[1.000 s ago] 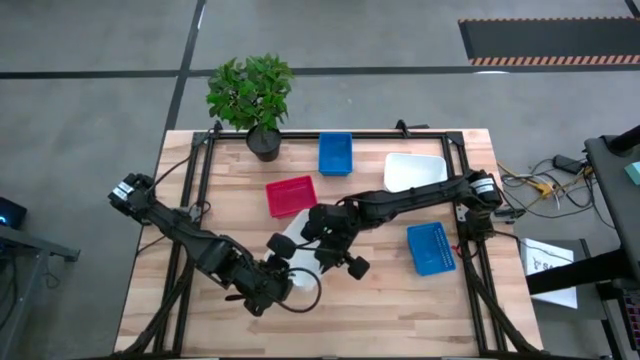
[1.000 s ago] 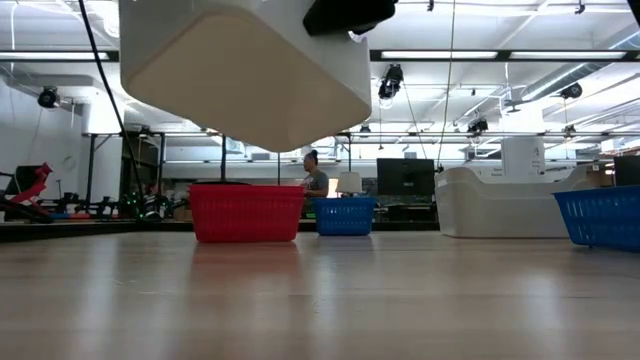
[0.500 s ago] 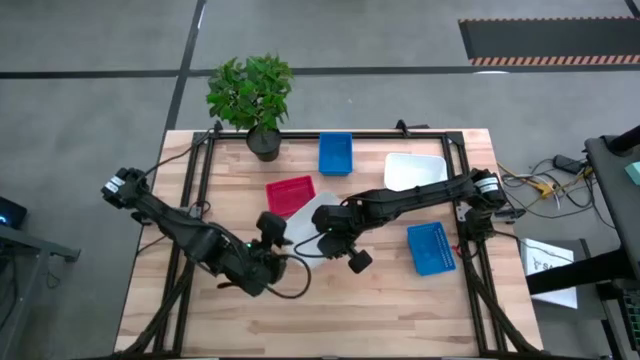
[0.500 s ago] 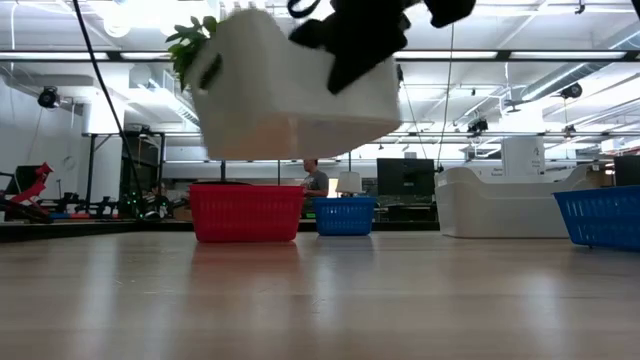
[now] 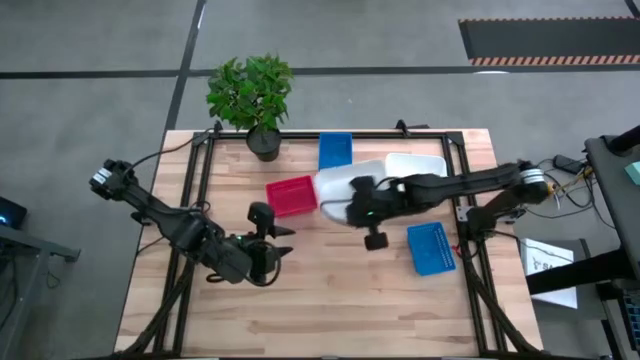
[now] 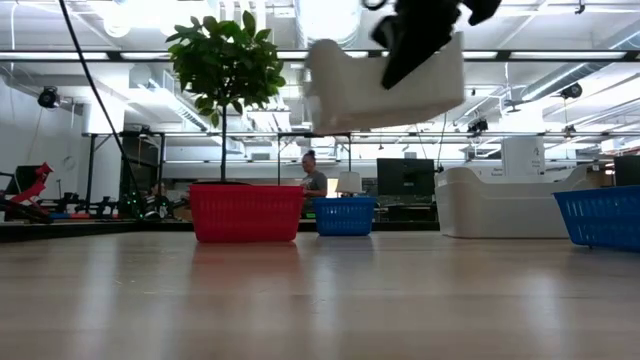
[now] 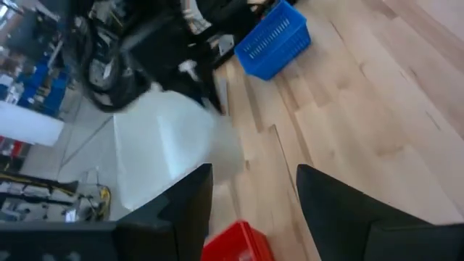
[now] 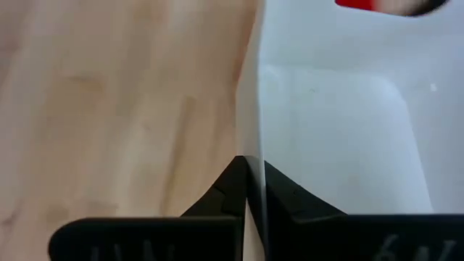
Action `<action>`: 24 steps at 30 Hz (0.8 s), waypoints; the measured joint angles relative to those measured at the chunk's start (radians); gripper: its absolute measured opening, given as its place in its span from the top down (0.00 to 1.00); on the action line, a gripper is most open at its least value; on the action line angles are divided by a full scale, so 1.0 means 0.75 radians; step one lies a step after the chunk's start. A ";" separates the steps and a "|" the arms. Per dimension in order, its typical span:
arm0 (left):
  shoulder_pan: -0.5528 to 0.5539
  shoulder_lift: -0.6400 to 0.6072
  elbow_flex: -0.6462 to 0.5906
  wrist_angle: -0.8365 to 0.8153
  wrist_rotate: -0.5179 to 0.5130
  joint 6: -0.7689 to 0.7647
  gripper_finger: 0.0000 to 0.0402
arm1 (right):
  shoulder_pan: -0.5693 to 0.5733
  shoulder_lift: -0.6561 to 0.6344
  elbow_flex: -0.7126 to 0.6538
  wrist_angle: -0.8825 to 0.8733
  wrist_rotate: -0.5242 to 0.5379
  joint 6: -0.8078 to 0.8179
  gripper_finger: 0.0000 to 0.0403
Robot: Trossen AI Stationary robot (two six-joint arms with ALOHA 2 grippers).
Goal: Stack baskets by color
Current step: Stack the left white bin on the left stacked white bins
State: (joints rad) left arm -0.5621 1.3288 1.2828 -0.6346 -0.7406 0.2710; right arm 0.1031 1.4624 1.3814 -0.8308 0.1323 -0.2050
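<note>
My right gripper (image 5: 352,200) is shut on a white basket (image 5: 340,183) and carries it in the air (image 6: 385,85) above the table's middle, between the red basket (image 5: 290,195) and a second white basket (image 5: 415,168) resting on its base at the far right. One blue basket (image 5: 335,150) stands at the far edge, another blue basket (image 5: 430,248) at the right. My left gripper (image 5: 283,242) stands open left of centre, nothing between its fingers (image 7: 192,210). My right gripper pinches one side wall of the white basket at its rim (image 8: 250,163), one finger inside the basket and one outside. The fingers slant down onto it from above. The basket hangs lifted clear of the table, tilted (image 6: 385,85).
A potted green plant (image 5: 250,95) stands at the far left edge of the table. A black frame (image 5: 200,200) runs around the wooden top. The near half of the table (image 5: 330,310) holds nothing. In the low view a person (image 6: 315,182) shows in the room beyond the table.
My left gripper has let go of the white basket and moved up and a little toward the table's far side. My right gripper has carried the basket up and toward the far right, toward the other white basket, turning as it went; the basket has tipped.
</note>
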 joint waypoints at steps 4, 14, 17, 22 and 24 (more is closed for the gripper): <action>0.000 -0.029 -0.088 0.161 -0.002 0.101 0.54 | -0.026 -0.185 -0.166 0.024 0.075 0.126 0.98; 0.020 -0.080 -0.180 0.333 -0.003 0.182 0.54 | -0.124 -0.611 -0.529 0.030 0.206 0.365 0.98; 0.030 -0.080 -0.180 0.348 -0.003 0.181 0.54 | -0.158 -0.682 -0.599 0.029 0.211 0.390 0.98; 0.038 -0.080 -0.188 0.347 -0.003 0.181 0.54 | -0.191 -0.734 -0.675 0.019 0.208 0.392 0.98; 0.039 -0.080 -0.192 0.346 -0.002 0.181 0.54 | -0.203 -0.737 -0.694 0.010 0.209 0.386 0.98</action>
State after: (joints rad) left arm -0.5327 1.2686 1.1390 -0.3748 -0.7424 0.4065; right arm -0.0488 0.9100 0.8608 -0.8235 0.2886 0.0845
